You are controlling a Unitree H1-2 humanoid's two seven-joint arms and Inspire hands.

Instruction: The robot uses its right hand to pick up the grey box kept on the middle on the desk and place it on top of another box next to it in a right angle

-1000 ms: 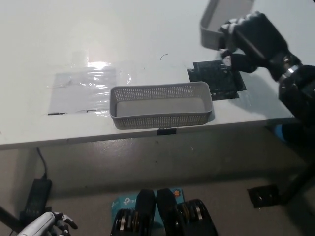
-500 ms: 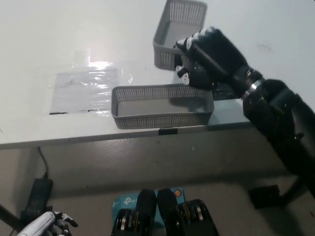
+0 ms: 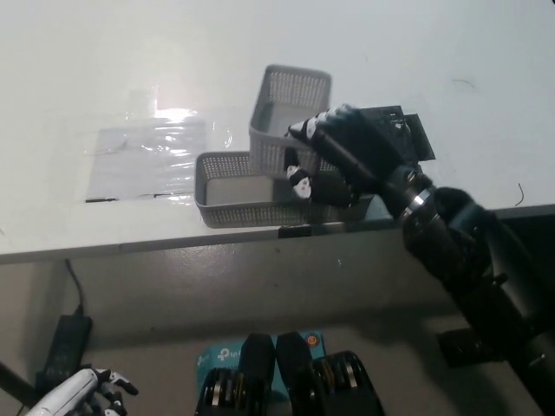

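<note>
In the head view, I am holding the grey box (image 3: 284, 117), a perforated mesh basket, with the right hand (image 3: 334, 160); the black fingers are clamped over its near right wall, gripping at the rim. Taking the lower box (image 3: 251, 201) as the landmark: the held box is sitting across the lower box's far rim, slightly right of its middle, with its long side running away from me, roughly crosswise to the lower box's long side. I cannot tell whether it is already bearing on that rim or hovering just above it. I am judging the box to be light, thin-walled plastic: stiff enough to keep its shape, but likely to flex under a hard squeeze, so a rim-and-wall pinch near a short end is the sensible hold. The mesh is giving the fingers some purchase, so slipping looks unlikely, and I am judging it not fragile. Beyond the lower box to the right, a black mat (image 3: 406, 139) is lying on the desk (image 3: 104, 52); left of the lower box, a clear plastic sheet (image 3: 147, 156) is lying flat. The left hand (image 3: 76, 400) is resting low, well below and left of the lower box, off the desk, fingers apart and holding nothing. A teal packet (image 3: 211, 358) on the floor below the lower box is bearing a white logo; I cannot read it with confidence.
</note>
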